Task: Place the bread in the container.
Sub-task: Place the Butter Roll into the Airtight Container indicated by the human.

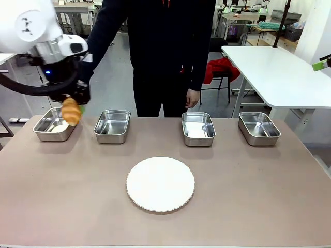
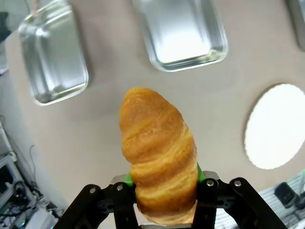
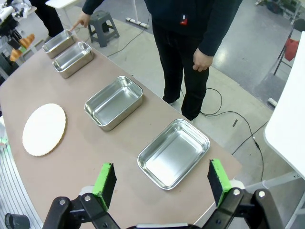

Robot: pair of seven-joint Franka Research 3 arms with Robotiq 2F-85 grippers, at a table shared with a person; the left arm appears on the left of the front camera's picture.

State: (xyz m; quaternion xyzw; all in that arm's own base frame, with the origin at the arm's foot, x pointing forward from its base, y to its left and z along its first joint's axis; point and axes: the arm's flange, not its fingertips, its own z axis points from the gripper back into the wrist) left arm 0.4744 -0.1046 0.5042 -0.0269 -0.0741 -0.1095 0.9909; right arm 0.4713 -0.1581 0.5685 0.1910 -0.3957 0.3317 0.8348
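L gripper clamps the bread by one end, hung well above the bare table, not yet over the container. The container is leftmost of 4 pans. R gripper jaws wide apart, holding nothing. Risk: released now, bread would fall onto table. No legible writing.

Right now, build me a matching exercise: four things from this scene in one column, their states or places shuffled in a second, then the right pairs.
1. bread
2. white plate
3. right gripper
4. far-left pan

A. open to the right of the pans
B. gripped in the left gripper
C. lying mid-table, nothing on it
D. waiting for the held bread

Pairs: 1-B, 2-C, 3-A, 4-D
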